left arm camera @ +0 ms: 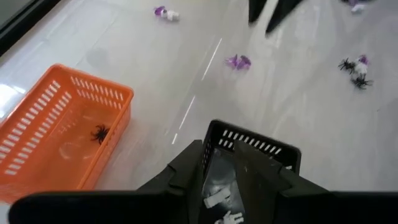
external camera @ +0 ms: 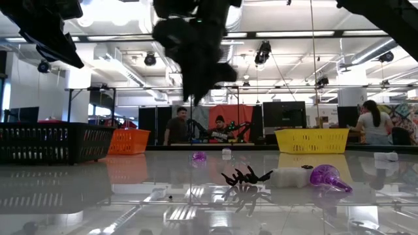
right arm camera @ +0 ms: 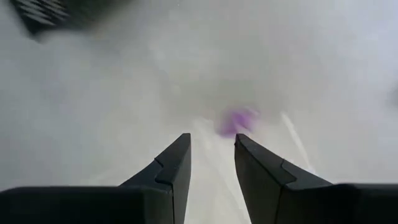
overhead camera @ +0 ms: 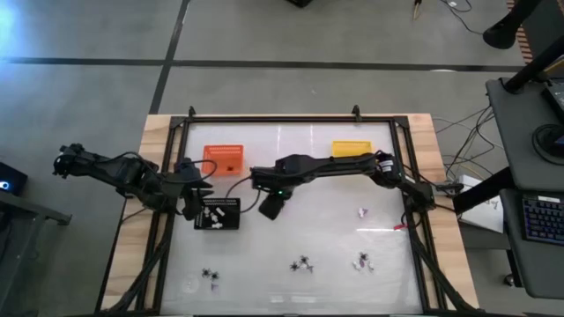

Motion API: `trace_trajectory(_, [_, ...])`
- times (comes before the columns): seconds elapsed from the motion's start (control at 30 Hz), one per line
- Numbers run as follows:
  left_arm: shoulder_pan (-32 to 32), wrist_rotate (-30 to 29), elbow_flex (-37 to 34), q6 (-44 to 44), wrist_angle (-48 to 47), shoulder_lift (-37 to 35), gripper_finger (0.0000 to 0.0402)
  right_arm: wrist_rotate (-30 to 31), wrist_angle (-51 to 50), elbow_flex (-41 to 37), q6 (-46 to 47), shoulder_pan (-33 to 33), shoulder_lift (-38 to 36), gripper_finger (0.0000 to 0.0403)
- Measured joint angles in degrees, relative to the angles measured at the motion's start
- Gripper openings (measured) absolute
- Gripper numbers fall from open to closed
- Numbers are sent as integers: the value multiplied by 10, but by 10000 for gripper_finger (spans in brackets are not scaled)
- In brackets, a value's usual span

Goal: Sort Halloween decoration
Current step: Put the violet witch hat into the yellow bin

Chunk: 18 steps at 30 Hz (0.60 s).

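Trinkets first: most are loose on the tabletop (overhead camera: 291,291). A black spider (overhead camera: 304,263) sits near the front edge w/ a white-and-purple piece (overhead camera: 362,261) beside it, another spider pair (overhead camera: 210,276) toward the front left, and a pale piece (overhead camera: 362,212) further back on the right. Sorted so far, as far as I can see: one spider (left arm camera: 99,132) in the orange tray (left arm camera: 37,149), and a few white bits (left arm camera: 225,217) in the black tray (overhead camera: 218,214). Yellow tray (overhead camera: 352,149) at the back looks empty from above, can't be sure. So I'd say early-to-mid job, maybe a dozen pieces left.

Right end effector (right arm camera: 210,163) hangs over the middle, just beside the black tray, fingers a narrow gap apart, nothing between them; a blurry purple trinket (right arm camera: 237,120) lies ahead of it on the tabletop. Left end effector (left arm camera: 217,180) is hovering well above the table by the black tray, fingers partly open; it's not steadying the tray.

Nothing blocks the loose pieces, tho the two arms sit close together near the black tray. People in the room behind, well off the tabletop.
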Motion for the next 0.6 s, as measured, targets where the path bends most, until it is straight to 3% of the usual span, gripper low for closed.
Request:
trace_trajectory(0.2, [0, 29, 0, -1, -2, 0, 75, 51, -93, -7, 16, 1, -4, 112])
trace_trajectory(0.47, [0, 31, 0, -2, -3, 0, 75, 51, -91, -45, 15, 1, -4, 111])
trace_trajectory(0.6, [0, 31, 0, -2, -4, 0, 75, 50, -38, -62, -11, -2, -5, 111])
